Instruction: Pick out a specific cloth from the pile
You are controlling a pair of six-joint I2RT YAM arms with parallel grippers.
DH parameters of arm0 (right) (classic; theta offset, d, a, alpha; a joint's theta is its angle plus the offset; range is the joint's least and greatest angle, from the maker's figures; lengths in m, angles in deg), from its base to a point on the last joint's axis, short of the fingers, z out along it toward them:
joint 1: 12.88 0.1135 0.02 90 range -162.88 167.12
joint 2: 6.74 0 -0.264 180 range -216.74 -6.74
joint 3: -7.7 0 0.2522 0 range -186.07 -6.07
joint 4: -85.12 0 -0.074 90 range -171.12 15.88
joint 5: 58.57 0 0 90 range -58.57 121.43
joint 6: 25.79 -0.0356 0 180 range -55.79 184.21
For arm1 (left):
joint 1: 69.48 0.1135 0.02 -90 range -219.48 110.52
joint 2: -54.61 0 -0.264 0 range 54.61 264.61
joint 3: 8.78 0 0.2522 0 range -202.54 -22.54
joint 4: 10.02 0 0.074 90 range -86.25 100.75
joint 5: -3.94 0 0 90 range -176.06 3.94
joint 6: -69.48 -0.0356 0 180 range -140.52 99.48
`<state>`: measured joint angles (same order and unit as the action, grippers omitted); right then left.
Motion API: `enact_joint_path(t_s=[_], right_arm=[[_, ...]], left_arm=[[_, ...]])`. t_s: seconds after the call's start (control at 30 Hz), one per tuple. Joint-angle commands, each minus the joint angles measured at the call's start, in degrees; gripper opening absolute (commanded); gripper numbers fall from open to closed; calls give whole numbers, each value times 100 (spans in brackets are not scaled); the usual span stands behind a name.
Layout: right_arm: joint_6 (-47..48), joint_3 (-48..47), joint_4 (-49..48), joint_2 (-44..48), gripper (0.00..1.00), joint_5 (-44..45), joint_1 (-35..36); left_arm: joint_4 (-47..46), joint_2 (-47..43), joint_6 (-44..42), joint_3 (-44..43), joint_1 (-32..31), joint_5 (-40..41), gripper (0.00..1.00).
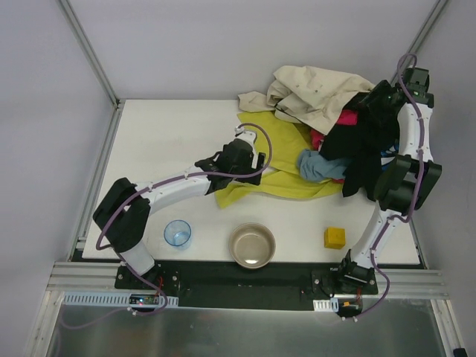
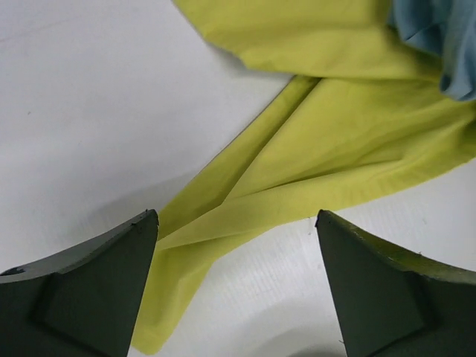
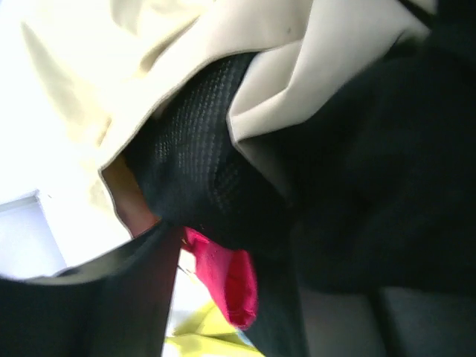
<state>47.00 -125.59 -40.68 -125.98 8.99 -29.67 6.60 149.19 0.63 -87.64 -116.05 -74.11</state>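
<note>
Chartreuse cloth (image 2: pixel 335 134) under my left hand (image 2: pixel 236 216), jaws wide, nothing held; blue-grey piece (image 2: pixel 446 37) on its right part may drag along.

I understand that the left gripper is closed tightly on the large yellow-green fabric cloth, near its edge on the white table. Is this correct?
One detail is wrong: the left gripper is open, not closed. The left wrist view shows its dark fingers standing wide apart, with the edge of the large yellow-green fabric cloth lying loose on the white table between them.

Cloth (image 1: pixel 286 152) left of pile (image 1: pixel 327 97) (partly under)
</note>
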Motion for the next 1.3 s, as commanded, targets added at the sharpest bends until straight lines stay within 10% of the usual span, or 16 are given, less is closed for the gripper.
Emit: enact_joint_path(t_s=[0.0, 0.13, 0.43, 1.0, 1.17, 1.27], right_arm=[[683, 612, 288, 1076, 78, 889, 71], [860, 1684, 69, 2104, 98, 1565, 334], [1290, 3259, -116, 3451, 96, 2770, 1669], [1414, 3287, 94, 1141, 99, 3368, 2857], [1422, 3163, 174, 911, 65, 3579, 2770], [1431, 3129, 218, 1025, 21, 3623, 2621]], left_arm=[[5, 165, -216, -573, -98, -569, 88], [5, 279, -286, -758, -116, -746, 91], [-4, 245, -322, -645, -107, -738, 93], [14, 139, -234, -521, -54, -685, 93], [22, 157, -234, -574, -54, -694, 93], [31, 262, -251, -670, -46, -720, 93]])
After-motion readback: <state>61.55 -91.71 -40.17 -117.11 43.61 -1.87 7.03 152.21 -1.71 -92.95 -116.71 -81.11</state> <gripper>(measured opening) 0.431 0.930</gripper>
